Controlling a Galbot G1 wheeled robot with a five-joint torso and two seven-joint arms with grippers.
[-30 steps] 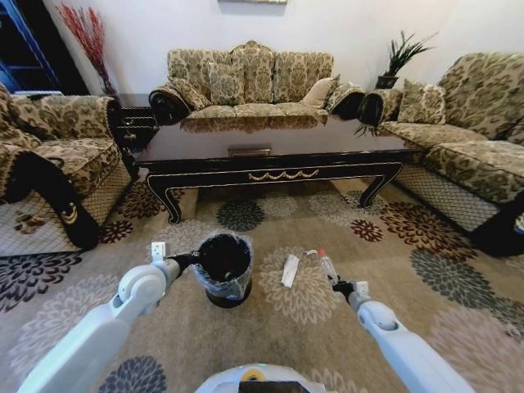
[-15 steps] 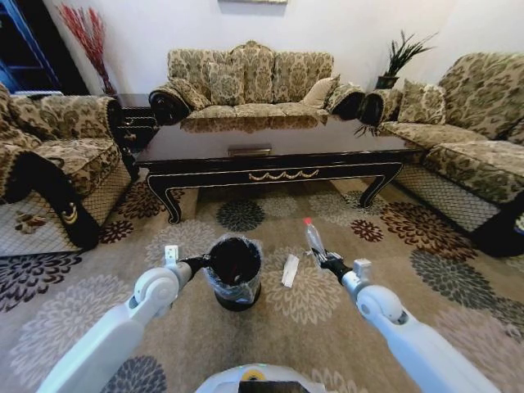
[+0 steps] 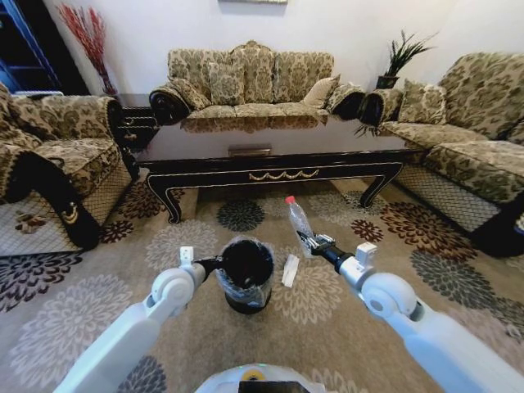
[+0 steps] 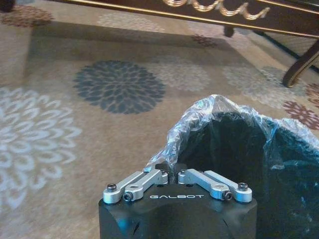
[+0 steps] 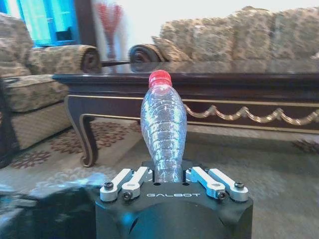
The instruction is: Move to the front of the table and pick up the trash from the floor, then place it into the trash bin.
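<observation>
Above the carpet, right hand (image 3: pixel 309 243) grips the bottle (image 3: pixel 298 221); left hand (image 3: pixel 214 264) pinches the bin (image 3: pixel 245 274) rim: release should come squarely over the opening.

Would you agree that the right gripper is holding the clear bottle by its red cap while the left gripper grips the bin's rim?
Not quite. The right gripper is shut on the bottle at its base end; the right wrist view shows the red cap pointing away from the gripper, free. The left gripper does grip the trash bin at its lined rim.
</observation>
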